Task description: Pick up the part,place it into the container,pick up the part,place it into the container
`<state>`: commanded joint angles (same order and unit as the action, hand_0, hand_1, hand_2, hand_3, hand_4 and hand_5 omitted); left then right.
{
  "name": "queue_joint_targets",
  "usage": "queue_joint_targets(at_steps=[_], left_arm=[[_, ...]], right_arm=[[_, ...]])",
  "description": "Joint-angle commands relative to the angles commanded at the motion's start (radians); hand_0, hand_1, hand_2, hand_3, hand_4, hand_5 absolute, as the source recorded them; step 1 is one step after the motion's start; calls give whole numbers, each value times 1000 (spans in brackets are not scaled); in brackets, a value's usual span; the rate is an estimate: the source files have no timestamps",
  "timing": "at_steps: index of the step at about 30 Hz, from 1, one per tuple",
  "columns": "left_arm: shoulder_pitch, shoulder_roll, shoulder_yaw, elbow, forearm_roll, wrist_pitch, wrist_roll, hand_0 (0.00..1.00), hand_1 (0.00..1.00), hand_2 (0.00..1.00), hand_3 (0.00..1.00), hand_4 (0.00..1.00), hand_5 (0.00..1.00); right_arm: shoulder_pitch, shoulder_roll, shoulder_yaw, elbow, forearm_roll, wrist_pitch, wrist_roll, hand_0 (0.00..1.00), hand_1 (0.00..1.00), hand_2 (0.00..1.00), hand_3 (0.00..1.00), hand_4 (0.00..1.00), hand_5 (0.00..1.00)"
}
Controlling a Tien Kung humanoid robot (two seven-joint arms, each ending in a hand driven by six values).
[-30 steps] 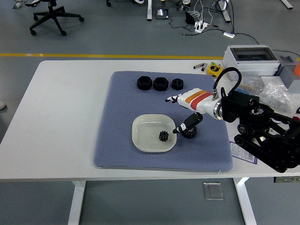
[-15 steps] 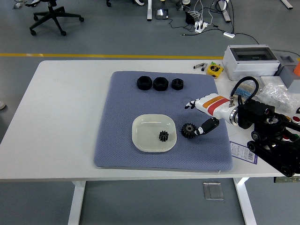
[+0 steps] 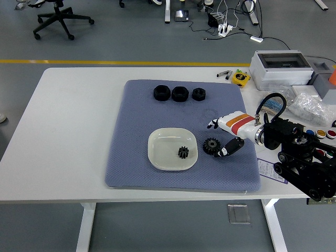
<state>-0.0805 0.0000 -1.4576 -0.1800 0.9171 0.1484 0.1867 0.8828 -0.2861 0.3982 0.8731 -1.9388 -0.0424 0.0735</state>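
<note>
- Black plastic gear number one, the small one, is already sitting inside the shallow cream-white square dish, so I'd call the first half of the job done.
- Second black toothed gear, the slightly bigger one, is not in yet. It lies flat on the blue-grey textured mat, just beside the dish's right rim.
- Robot's right hand (white shell with orange and red stripes) is right next to that gear. The dark thumb is down against its right side and the other fingers are spread above, so they look open and not closed on anything. Whether the thumb actually touches the gear, I can't tell.
- What's left, as I read it: get a proper grip on that gear, lift it, and carry it a short hop left over the rim.
- Left arm is nowhere in view.
- Other stuff: three black hex nuts in a row at the mat's far edge, well apart from the action. On the white surface to the right there's a grey box, a yellow tape measure and some clear bags.
- Nothing really blocks the path. The only snag I'd watch is the dish rim sitting so near the gear.
</note>
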Motion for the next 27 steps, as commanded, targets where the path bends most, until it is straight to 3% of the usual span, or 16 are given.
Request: queue_joint_targets(at_steps=[4,5,8,22,23,27], left_arm=[[-2,0,4,0,-4,1,1,892,891,898,643,561,704],[-2,0,4,0,-4,1,1,892,891,898,644,561,703],[-3,0,4,0,-3,2,2,892,891,898,644,561,703],[-8,0,3,0,3,4,5,893,892,898,644,562,702],[-9,0,2,0,3,4,6,893,892,897,644,562,697],[-13,0,-9,0,24,4,12,893,892,897,644,562,697]], right_arm=[[-9,14,8,-20,14,-28,10,462,603,712,748,998,416],[-10,16,7,-23,17,-33,11,429,582,693,671,998,380],[-14,27,2,-39,28,-49,17,429,582,693,671,998,380],[-25,38,-16,-73,75,-63,22,404,557,673,609,969,364],[-26,38,-16,-74,80,-60,21,323,468,539,493,784,323],[-28,36,-17,-73,93,-60,16,323,468,539,493,784,323]])
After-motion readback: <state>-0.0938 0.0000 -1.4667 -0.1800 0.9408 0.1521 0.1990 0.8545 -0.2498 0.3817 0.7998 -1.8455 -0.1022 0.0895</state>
